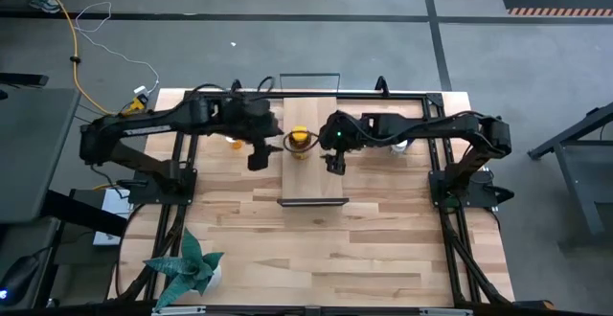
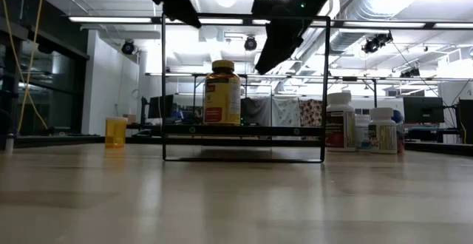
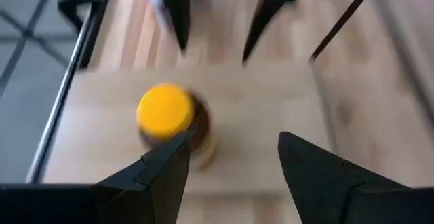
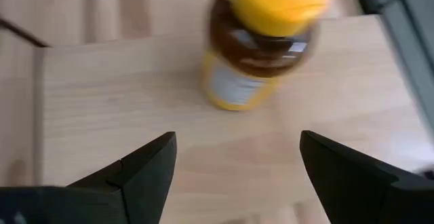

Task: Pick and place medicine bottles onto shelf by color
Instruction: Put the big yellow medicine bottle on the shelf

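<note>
Overhead, the light plank table [image 1: 316, 230] carries the shelf [image 1: 311, 177]; on it the amber bottle [image 1: 300, 141] stands upright between the left gripper [image 1: 259, 156] and right gripper [image 1: 332, 162], both part open and empty; grey floor [image 1: 287, 38] surrounds.

On the shelf [image 1: 311, 168], only the amber bottle [image 1: 300, 142] blocks the upper-centre; its lower half lies bare, both grippers flanking the bottle.
</note>
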